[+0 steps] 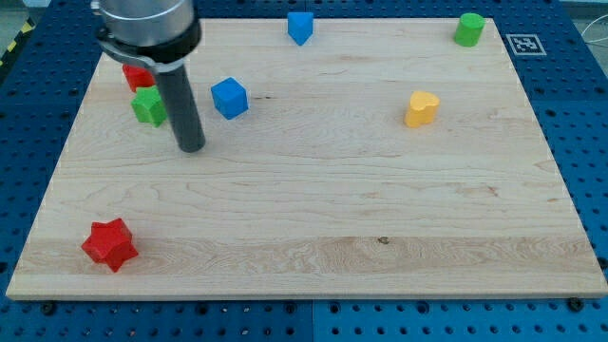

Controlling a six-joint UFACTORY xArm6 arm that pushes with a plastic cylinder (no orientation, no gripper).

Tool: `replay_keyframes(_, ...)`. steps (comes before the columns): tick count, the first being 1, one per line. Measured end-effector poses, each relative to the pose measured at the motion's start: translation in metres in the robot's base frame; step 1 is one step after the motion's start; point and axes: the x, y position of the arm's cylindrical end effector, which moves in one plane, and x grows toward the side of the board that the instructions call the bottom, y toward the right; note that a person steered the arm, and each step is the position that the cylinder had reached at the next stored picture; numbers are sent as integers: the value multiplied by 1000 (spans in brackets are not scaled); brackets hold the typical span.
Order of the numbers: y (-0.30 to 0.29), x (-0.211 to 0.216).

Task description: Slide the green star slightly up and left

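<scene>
From my remote seat the feed is bright and evenly lit, with soft light that seems to fall from overhead. The wooden board [313,199] shows its grain clearly and carries no hard glare, only a paler wash across its middle. Shadows are short and faint: a small dark patch sits under the red star [109,244], and another under the yellow block [422,109]. My tip [192,148] is sharp at its end, with a dull sheen running down the rod. The arm's housing at the view's top is cropped and slightly soft. The board's edges look straight, with little distortion at the corners.
</scene>
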Motion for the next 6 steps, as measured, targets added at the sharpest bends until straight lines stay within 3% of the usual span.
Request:
replay_keyframes(2, 32, -13)
replay_keyframes(4, 5, -56)
replay_keyframes(6, 0, -57)
